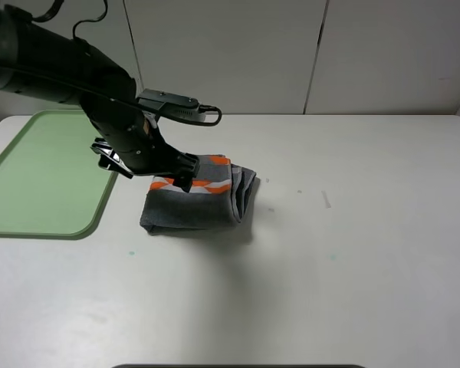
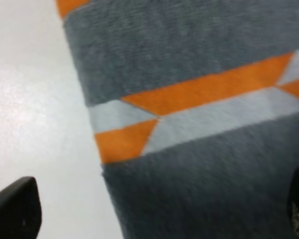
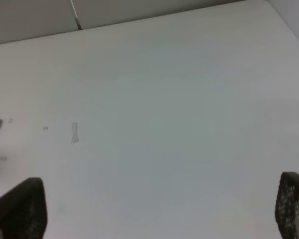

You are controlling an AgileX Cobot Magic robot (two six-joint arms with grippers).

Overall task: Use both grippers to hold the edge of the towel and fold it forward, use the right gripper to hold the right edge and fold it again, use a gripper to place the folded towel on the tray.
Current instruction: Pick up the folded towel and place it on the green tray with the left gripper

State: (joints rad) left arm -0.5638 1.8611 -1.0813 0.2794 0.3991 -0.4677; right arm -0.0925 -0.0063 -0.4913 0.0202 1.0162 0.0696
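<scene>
While the right gripper's fingers (image 3: 20, 206) gape over bare table, the left gripper's spread fingers (image 2: 15, 206) straddle the folded towel (image 2: 199, 74).

Three views: one high overview, two wrist close-ups.

The high camera looks down and forward across the white tabletop (image 1: 353, 253) to the back wall, taking in the tray (image 1: 38, 176), the towel (image 1: 199, 201) and the left arm. The left wrist camera sits very near the towel (image 2: 189, 124), its stripes filling the picture, with the left end effector (image 2: 154, 211) wide apart at the frame corners; it shares the towel with the overview. The right wrist camera stands farther off, facing bare tabletop (image 3: 164, 124) toward the wall, the right end effector (image 3: 159, 209) spread wide.
</scene>
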